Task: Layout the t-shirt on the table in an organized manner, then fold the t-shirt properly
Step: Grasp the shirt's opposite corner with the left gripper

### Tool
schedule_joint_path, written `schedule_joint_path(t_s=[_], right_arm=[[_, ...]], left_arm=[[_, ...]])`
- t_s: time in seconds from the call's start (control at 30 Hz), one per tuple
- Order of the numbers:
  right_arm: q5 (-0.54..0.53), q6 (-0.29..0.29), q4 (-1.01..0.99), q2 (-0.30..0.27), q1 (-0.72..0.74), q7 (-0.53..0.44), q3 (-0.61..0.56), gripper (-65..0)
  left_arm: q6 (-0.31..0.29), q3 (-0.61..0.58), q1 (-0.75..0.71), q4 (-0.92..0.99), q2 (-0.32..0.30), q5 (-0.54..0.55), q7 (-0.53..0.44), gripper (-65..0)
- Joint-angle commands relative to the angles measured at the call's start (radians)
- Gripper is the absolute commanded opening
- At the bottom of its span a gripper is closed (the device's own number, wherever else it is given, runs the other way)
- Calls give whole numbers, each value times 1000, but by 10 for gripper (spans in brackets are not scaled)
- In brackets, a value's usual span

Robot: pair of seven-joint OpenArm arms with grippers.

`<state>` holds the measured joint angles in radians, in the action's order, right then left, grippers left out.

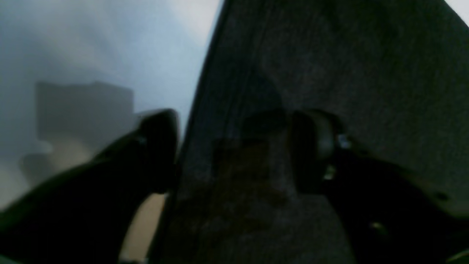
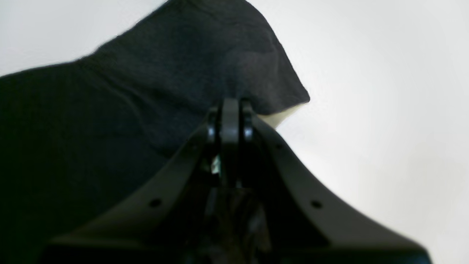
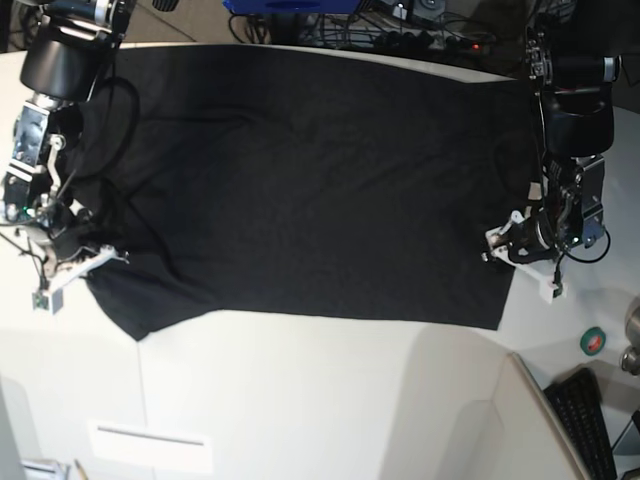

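Base view shows the table (image 3: pixel 300 400), an off-white top, carrying the t-shirt (image 3: pixel 300 190), which is spread nearly flat across it between my two grippers, plain black side up with no print visible. I judge the layout step close to complete: the cloth forms a broad rectangle with shallow wrinkles near its middle and a rumpled corner beside my right fingers. My right gripper (image 3: pixel 85 262) sits at that corner, and in the right wrist view its fingers (image 2: pixel 230 121) are pressed together on a pinch of black fabric, the hem lifting just ahead of the fingertips above the pale surface; this hold lets me pull the corner taut. My left gripper (image 3: pixel 510 245) sits at the opposite edge. In the left wrist view, which is dark and blurred, its fingers (image 1: pixel 161 146) stand parted with the cloth edge running between them, not clamped.
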<state>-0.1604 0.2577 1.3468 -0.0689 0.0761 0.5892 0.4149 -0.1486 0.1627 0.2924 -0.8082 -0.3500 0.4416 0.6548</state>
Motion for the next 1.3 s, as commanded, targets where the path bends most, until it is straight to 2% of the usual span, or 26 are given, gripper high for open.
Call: schedule_joint_path(t_s=[0.0,0.13,0.33,0.47,0.73,0.87,0.93,1.07,1.1,1.2,1.27], right_arm=[[-11,-1,20,-12,20,-21,3,-650],[-11,-1,20,-12,20,-21,3,-650],[-9,1,20,-9,20,-21,0,-650],[-9,1,20,-9,20,-21,-1,-650],[-8,1,20,-7,20,-21,-1,-650],[-8,1,10,-7,20,-21,-1,-650],[-8,1,10,-7,20,-21,-1,-650],[-8,1,10,-7,20,-21,-1,-650],[-8,1,10,-7,20,-21,-1,-650],[-8,1,10,-9,20,-21,-1,-650],[-8,1,10,-10,21,-21,-1,-650]], left_arm=[[5,2,9,-6,-13,3,10,-326],[5,13,8,-12,-21,9,10,-650],[7,15,-3,-43,-44,12,12,-650],[8,96,-101,-204,-48,12,16,-650],[8,229,-266,-489,-39,12,313,-650],[8,294,-350,-633,4,12,448,-650],[8,324,-384,-693,24,10,497,-650],[8,354,-448,-775,36,4,515,-650],[8,354,-457,-782,36,4,515,-550],[8,355,-470,-793,33,6,515,-191],[8,355,-470,-811,32,4,515,-54]])
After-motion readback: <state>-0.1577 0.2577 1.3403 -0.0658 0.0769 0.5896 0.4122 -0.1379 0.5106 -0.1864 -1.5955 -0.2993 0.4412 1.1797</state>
